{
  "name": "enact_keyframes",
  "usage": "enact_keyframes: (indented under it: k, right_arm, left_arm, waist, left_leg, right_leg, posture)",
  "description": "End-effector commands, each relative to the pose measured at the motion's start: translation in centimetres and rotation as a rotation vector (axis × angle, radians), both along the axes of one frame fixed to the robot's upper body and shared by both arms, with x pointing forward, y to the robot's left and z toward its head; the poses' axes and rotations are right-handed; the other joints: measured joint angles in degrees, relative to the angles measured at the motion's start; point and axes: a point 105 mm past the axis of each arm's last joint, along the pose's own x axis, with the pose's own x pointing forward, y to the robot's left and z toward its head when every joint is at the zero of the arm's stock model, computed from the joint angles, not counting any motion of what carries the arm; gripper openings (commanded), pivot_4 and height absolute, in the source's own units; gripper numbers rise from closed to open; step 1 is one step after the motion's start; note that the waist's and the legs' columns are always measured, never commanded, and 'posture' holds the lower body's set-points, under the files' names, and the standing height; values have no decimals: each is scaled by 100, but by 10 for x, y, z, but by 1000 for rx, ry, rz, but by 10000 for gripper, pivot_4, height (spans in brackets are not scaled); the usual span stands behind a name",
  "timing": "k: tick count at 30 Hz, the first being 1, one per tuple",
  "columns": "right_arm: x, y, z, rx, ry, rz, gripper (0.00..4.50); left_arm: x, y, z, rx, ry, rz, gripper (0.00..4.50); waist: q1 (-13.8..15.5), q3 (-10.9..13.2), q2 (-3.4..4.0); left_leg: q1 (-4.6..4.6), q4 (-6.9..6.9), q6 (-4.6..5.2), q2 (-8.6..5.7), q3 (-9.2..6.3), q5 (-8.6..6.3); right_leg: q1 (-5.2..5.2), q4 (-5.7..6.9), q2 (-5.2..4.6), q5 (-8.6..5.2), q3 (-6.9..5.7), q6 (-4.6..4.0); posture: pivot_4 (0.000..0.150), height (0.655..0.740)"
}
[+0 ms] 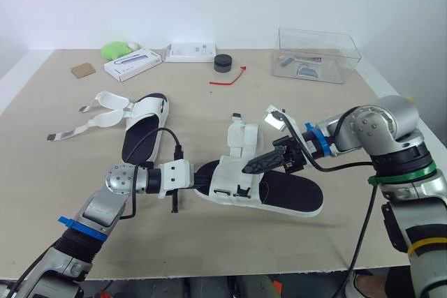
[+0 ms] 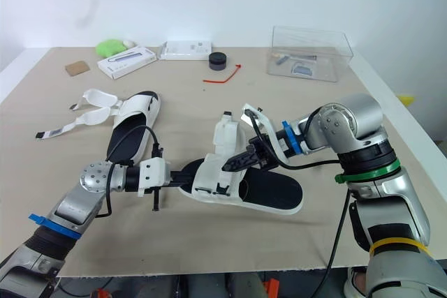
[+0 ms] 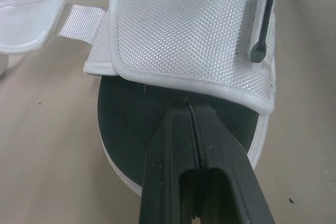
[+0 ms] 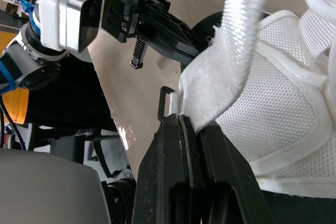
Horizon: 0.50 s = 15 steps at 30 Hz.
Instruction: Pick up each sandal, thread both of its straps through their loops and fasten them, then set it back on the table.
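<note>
The near sandal (image 1: 286, 193), black sole with white mesh upper, lies mid-table. My left gripper (image 1: 207, 178) is shut on its left end; in the left wrist view the fingers (image 3: 173, 145) meet at the edge of the mesh upper (image 3: 184, 30) over the black insole. My right gripper (image 1: 247, 169) reaches in from the right and is shut on a white strap (image 4: 231, 51) of this sandal, beside a black loop (image 4: 165, 103) on the mesh flap. The second sandal (image 1: 143, 129) lies flat at the back left, its straps (image 1: 98, 113) spread open on the table.
Along the far edge stand a clear plastic box (image 1: 318, 54), a black round puck (image 1: 223, 63), a red cord (image 1: 229, 78), two white boxes (image 1: 133, 64) (image 1: 190, 51), a green object (image 1: 115, 49) and a cardboard scrap (image 1: 82, 70). Bare table lies in front of the near sandal.
</note>
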Motion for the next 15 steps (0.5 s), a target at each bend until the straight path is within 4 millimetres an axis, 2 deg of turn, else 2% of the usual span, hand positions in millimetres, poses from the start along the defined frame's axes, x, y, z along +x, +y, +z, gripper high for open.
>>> enact_keyframes:
  k: [1, 15]
  right_arm:
    - [-4, 4, 8, 21, -35, 26, 528]
    - [-1, 2, 3, 6, -60, -15, 528]
  left_arm:
    - [0, 5, -20, 71, 58, 27, 0]
    - [1, 4, -20, 77, 55, 21, 0]
  waist:
    - [0, 0, 0]
    - [0, -1, 1]
  left_leg:
    - [0, 0, 0, 0, 0, 0]
    - [0, 0, 0, 0, 0, 0]
  right_leg:
    - [0, 0, 0, 0, 0, 0]
    - [1, 0, 0, 0, -1, 0]
  posture:
    - [1500, 7400]
    - [1500, 7400]
